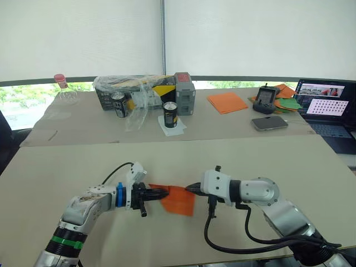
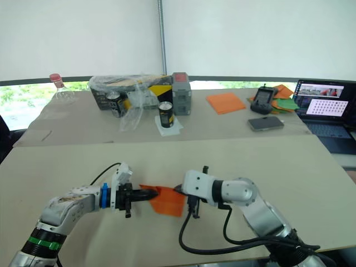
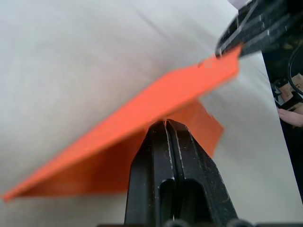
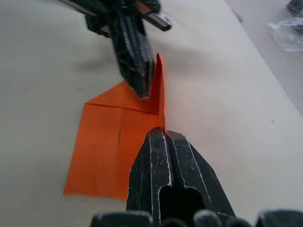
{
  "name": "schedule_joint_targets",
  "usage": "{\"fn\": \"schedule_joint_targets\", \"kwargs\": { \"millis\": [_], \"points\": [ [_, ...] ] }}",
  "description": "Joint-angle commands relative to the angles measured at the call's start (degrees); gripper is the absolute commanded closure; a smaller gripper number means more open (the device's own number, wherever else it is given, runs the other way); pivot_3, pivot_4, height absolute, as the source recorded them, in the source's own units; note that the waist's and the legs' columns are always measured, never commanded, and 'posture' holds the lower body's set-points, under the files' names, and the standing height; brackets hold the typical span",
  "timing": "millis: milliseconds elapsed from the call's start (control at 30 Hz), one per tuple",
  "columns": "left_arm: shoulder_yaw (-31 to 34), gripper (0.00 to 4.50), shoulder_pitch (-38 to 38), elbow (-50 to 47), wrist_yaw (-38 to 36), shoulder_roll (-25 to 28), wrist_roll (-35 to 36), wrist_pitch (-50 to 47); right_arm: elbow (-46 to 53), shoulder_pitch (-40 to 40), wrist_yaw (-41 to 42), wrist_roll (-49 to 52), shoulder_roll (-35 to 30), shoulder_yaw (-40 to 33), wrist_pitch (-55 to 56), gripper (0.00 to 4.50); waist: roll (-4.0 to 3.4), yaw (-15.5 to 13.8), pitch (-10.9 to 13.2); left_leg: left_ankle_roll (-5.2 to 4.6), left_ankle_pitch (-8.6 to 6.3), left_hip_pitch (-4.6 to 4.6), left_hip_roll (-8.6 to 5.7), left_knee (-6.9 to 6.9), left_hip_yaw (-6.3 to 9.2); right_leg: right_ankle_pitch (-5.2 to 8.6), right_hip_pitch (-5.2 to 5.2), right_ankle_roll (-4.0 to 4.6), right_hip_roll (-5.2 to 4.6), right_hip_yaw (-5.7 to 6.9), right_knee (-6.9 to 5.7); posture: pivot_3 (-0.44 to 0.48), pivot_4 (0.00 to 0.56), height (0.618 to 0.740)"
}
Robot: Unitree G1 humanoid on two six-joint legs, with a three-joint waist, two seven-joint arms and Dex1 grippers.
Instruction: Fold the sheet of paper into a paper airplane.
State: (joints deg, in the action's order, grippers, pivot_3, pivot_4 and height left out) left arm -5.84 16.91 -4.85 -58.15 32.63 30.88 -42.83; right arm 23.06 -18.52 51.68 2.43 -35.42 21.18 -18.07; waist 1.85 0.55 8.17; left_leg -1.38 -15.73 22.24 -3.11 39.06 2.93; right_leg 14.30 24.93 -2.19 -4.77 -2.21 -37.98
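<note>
**A:** Where's your sheet of paper (image 1: 179, 200) right now?

**B:** On the near desk (image 1: 289, 167), close to its front edge and about midway along it. You've got it held in your right gripper. It's bright orange, partly folded, with one flap raised upright and the rest lying flat on the desk surface.

**A:** And the left gripper (image 1: 164, 193)?

**B:** Your left gripper's fingers (image 3: 168, 156) are pressed together, pinching nothing, their tips against the inside of the raised flap. In the left wrist view the orange sheet runs across just above the fingertips.

**A:** The right gripper (image 1: 191, 189)?

**B:** Its fingers (image 4: 165, 151) are pressed together on the raised flap at the paper's right side. In the right wrist view you can see the upright fold standing between the two grippers, with creases crossing the flat part below.

**A:** What's on the far desk (image 1: 233, 125)?

**B:** Two dark cans (image 1: 170, 114), one standing on a white slip. Behind them a box wrapped in clear plastic (image 1: 133, 90) and a grey block (image 1: 184, 93). A clear bottle with a red cap (image 1: 60, 83) sits towards the left corner. Towards the right you have a stack of orange sheets (image 1: 227, 102), a handheld controller (image 1: 266, 99), a phone (image 1: 269, 123), green papers (image 1: 287, 104), and a laptop (image 1: 328, 108) at the right edge.
</note>
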Motion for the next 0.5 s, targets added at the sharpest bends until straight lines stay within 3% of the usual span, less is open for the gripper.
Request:
{"fn": "schedule_joint_targets", "kwargs": {
  "millis": [33,267,500],
  "points": [
    [-1.5,4.46,0.8,0.4,1.1,-2.2,-0.5,0.3,-0.3,-0.2,1.0,0.4,0.4,-0.1,2.9,4.50,0.00,0.0,0.0,0.00,0.00,0.00,0.00,0.00,0.00,0.00,0.00,0.00,0.00,0.00,-0.01,0.000,0.150,0.740],
    [-1.3,4.46,-0.8,-0.3,2.4,-0.9,-0.8,-1.4,-5.7,0.3,3.4,-0.4,0.0,1.3,6.0,4.50,0.00,0.2,0.0,0.00,0.00,-0.01,0.02,-0.01,0.00,0.00,0.01,0.00,0.02,-0.01,-0.01,0.000,0.150,0.740],
    [2.2,4.46,-2.0,-4.1,-3.6,8.1,2.6,-4.3,-13.4,-0.8,6.1,-1.2,1.2,3.2,9.6,4.50,-0.01,0.2,0.0,0.01,0.00,-0.05,0.02,-0.02,0.00,0.00,-0.01,0.00,0.02,-0.02,-0.02,0.000,0.150,0.740]
  ]
}}
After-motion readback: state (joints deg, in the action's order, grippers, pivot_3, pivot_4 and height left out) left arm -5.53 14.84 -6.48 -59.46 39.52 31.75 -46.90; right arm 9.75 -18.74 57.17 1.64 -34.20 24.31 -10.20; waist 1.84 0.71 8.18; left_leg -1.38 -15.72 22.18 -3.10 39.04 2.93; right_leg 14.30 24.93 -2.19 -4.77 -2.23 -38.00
